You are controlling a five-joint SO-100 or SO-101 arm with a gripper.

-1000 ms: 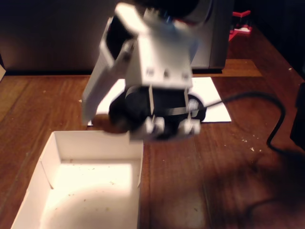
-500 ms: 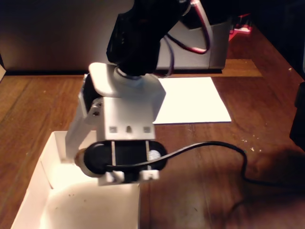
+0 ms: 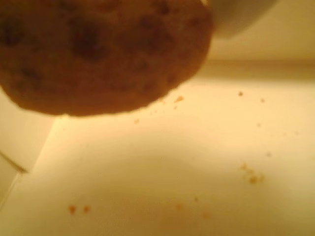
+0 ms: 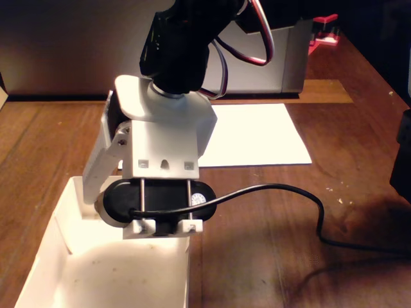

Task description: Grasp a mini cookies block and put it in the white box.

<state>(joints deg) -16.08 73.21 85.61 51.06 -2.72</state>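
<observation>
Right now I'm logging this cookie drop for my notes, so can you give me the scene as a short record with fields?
cookie: mini cookies block fills the upper wrist view, hanging above the box floor
box: white box at lower left of the fixed view, floor dotted with crumbs
hand: hand over the box's far end; fingertips hidden in the fixed view
paper: flat white sheet on the wooden table behind the arm
cable: black cable trails to the right
placement: cookie not yet lying in the box

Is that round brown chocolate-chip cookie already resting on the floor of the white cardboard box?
Apart. The wrist view shows the cookie hanging above the box's crumb-speckled floor, lit floor visible beneath its edge.
</observation>
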